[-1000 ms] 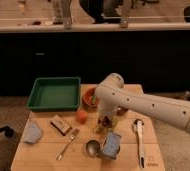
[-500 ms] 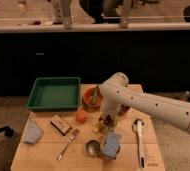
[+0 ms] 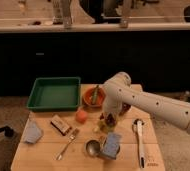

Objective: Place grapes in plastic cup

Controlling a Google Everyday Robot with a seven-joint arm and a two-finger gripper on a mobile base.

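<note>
From my end the white arm (image 3: 153, 104) comes in from the right and bends down over the middle of the tabletop (image 3: 43, 152). The gripper (image 3: 107, 121) is well clear of the surface, just right of the round orange-red fruit (image 3: 81, 116). The gripper is pressed together, but I can't tell whether it's holding anything; it's a dark blur w/ something yellowish right at it.

Grapes (image 3: 124, 107): I read them as the dark purplish-brown lump just right of the arm's bend, partly hidden behind it, farther back than the gripper. Not 100% sure on that.

Plastic cup (image 3: 112, 144): bluish, near edge of the tabletop, centre, in front of the gripper. It's just beside the metal spoon (image 3: 92, 147), maybe touching. I can't say if it's upright or tipped.

Other stuff:
- Green tray (image 3: 54, 93) at far left.
- Orange bowl (image 3: 94, 97) just right of the tray w/ something green in it, close to the arm.
- Small box (image 3: 60, 125) and fork (image 3: 68, 142), left of centre.
- Bluish-grey item (image 3: 32, 134) at the near-left corner.
- White-handled utensil (image 3: 139, 141) on the right side, lying near-to-far.
</note>
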